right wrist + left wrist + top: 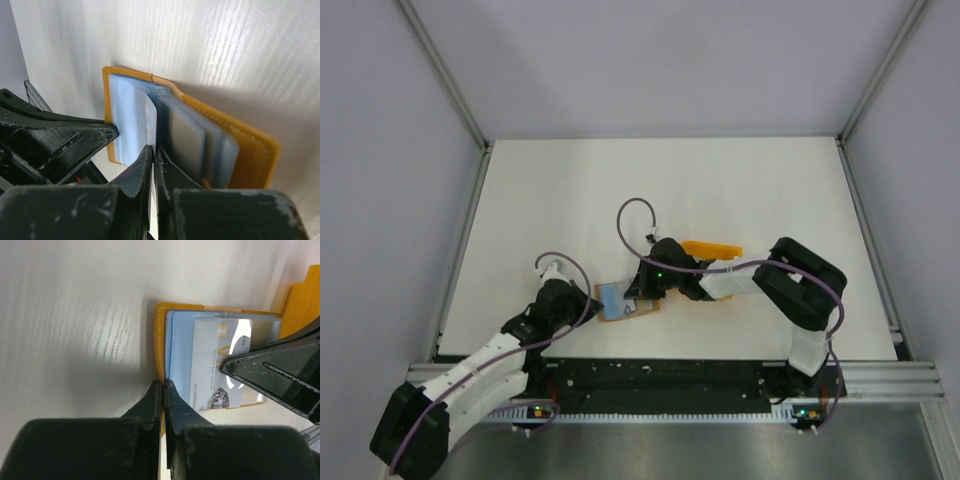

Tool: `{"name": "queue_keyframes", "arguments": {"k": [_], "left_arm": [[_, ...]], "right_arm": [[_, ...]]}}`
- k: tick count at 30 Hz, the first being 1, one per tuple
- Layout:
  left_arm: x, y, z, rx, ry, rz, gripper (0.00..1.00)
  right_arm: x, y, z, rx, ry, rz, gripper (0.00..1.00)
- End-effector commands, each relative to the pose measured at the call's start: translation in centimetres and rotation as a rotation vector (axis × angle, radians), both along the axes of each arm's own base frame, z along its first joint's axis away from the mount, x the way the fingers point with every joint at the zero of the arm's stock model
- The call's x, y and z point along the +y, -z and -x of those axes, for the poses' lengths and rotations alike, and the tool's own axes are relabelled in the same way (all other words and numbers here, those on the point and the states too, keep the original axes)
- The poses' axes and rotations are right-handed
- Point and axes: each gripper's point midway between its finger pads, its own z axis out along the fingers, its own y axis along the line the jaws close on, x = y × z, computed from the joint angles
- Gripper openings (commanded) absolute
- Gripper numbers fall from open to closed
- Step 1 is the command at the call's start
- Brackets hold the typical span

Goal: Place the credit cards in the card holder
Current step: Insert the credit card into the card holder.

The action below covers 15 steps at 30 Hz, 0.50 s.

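Observation:
The orange card holder lies open on the table between both grippers. My left gripper is shut on the near edge of its orange cover. A silvery grey credit card lies across the open holder, over a light blue card in the holder's pocket. My right gripper is shut on the silvery card, which shows edge-on as a thin white strip. Clear sleeves fan out inside the orange cover. From above, the right gripper sits directly over the holder.
A second flat orange object lies just behind the right arm's wrist; it also shows at the upper right of the left wrist view as an orange slab. The white table is walled by metal rails at its sides.

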Motion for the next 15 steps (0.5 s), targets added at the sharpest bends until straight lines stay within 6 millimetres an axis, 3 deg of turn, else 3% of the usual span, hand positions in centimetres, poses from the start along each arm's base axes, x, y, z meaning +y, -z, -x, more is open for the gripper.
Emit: {"name": "queue_keyframes", "arguments": {"k": [1,6,12,15], "left_arm": [[-0.1,0.6,0.4,0.012,0.01,0.002,0.0],[-0.1,0.5,0.2,0.008,0.007,0.001,0.0],[0.2,0.6,0.3,0.011,0.001,-0.011,0.0],[0.2,0.5,0.2,0.01,0.002,-0.014,0.0]], "right_arm": [[-0.3,3.9,2.9,0.064,-0.089,0.145,0.0],[-0.8,3.6,2.3,0.028,-0.084,0.198,0.13],[-1.9,0.6,-0.1,-0.101,-0.048,0.231,0.34],[-2.1,-0.3,-0.4,-0.128,-0.061,0.249,0.38]]}}
